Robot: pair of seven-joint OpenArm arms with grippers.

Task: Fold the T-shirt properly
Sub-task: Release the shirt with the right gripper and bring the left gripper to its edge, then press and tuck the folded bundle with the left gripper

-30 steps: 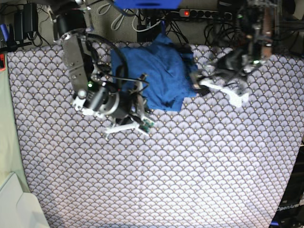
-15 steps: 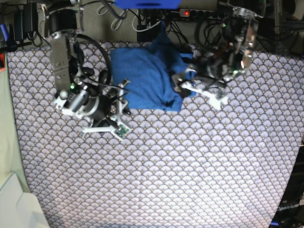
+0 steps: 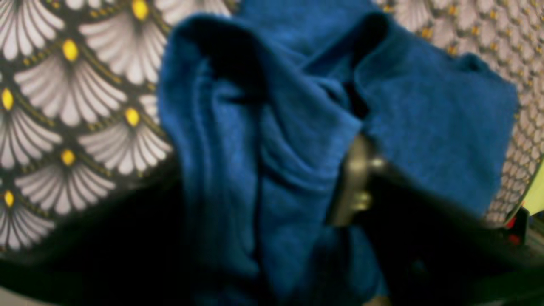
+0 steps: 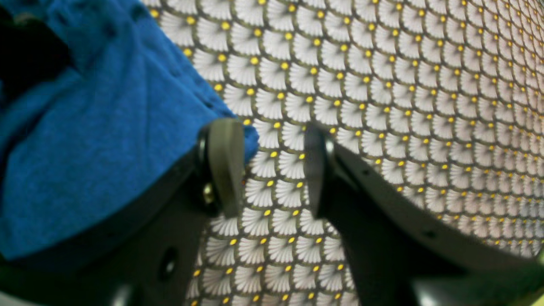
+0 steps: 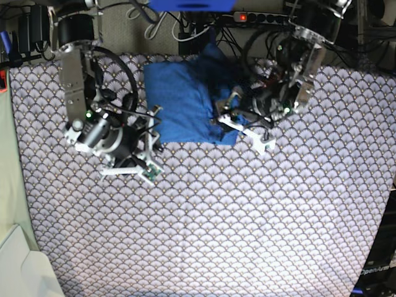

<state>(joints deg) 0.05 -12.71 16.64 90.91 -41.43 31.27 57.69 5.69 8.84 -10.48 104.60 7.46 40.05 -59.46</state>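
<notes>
The T-shirt is a bunched blue heap at the back middle of the patterned tablecloth. My left gripper is at its right edge. In the left wrist view a thick upright fold of the T-shirt fills the gap between the jaws. One finger presses against it and the other is hidden under fabric. My right gripper stands by the heap's lower left corner. It is open over bare cloth, its left finger well above the edge of the T-shirt.
A power strip and tangled cables run along the back edge behind the shirt. A pale tray-like object sits at the front left corner. The tablecloth ends at a dark edge on the right.
The left gripper has moved left into the shirt's right edge and is closing on a fold. The right arm has drawn back to the left, and its jaws have opened off the shirt's corner.
</notes>
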